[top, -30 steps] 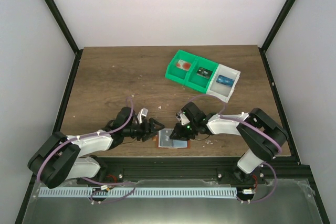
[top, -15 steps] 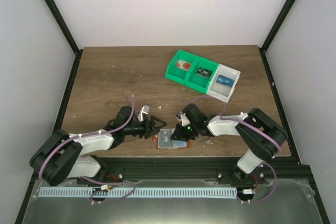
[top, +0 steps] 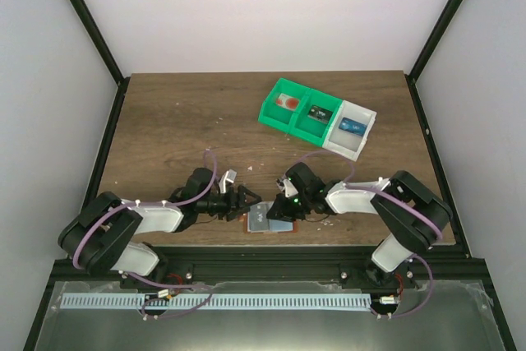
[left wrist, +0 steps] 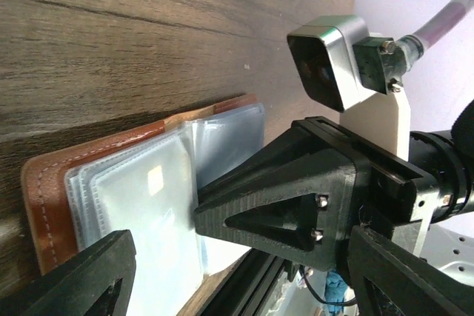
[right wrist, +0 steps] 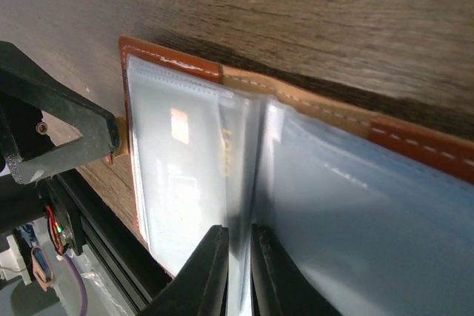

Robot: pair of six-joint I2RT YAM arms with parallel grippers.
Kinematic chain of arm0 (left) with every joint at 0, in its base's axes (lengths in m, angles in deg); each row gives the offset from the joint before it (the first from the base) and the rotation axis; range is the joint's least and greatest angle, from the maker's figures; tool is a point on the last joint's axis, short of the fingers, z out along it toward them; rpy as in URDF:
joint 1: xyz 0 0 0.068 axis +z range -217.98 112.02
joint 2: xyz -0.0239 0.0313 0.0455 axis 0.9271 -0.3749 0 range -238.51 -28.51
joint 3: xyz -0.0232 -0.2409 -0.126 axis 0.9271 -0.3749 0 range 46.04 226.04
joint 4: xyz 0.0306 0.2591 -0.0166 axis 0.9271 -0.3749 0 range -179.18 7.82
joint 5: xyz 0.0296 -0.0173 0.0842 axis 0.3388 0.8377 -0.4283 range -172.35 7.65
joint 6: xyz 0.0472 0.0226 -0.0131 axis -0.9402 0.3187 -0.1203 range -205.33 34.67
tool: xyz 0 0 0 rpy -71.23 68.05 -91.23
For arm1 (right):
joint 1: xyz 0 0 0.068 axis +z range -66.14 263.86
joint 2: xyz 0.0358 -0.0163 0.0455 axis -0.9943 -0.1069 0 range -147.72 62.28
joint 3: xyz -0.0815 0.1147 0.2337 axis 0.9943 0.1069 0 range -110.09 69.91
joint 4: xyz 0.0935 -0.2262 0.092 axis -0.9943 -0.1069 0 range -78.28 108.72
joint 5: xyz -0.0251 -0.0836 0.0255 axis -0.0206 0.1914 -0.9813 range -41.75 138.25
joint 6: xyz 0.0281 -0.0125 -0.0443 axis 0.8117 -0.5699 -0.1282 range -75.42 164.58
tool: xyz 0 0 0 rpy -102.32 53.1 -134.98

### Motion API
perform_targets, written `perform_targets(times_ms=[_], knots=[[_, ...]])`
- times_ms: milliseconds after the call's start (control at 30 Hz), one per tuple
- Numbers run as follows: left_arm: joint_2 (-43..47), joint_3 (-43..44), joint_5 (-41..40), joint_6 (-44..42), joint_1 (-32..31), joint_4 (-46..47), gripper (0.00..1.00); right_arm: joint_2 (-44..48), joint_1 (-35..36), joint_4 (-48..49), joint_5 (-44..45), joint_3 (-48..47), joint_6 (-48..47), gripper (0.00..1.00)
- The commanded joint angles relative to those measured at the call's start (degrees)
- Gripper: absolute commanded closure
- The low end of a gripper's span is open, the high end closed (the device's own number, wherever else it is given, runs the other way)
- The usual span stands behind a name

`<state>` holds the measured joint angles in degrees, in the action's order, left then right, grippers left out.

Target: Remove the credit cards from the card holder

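On wooden table (top: 181, 121), stitched card holder (left wrist: 46, 205) (glossy sleeves (left wrist: 148, 212))

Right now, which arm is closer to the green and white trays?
Right. The right arm reaches the wallet just on the near side of the trays; the left arm lies farther left.

From above, the card holder (top: 263, 221) is lying partly hidden under both arms, and the items in the trays (top: 279, 123) are showing too small to identify. The left fingers (left wrist: 81, 275) are running off the left wrist view's bottom edge.
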<state>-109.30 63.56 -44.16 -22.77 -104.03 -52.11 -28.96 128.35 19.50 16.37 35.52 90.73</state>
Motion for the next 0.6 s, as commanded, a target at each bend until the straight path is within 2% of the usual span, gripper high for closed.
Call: perform_targets(times_ms=[0, 200, 567], knots=[[0.47, -0.62, -0.34, -2.09, -0.28, -1.44, 0.20, 2.78, 0.56, -5.78, 2.89, -1.05, 0.84, 0.88], [3.51, -1.43, -0.52, -2.16, -0.20, -3.72, 0.20, 7.48, 0.81, -6.70, 4.62, -0.94, 2.35, 0.88], [2.13, -3.16, 0.20, 0.08, -0.31, 0.40, 0.19, 4.31, 2.69, -5.33, 4.09, -2.68, 3.52, 0.85]])
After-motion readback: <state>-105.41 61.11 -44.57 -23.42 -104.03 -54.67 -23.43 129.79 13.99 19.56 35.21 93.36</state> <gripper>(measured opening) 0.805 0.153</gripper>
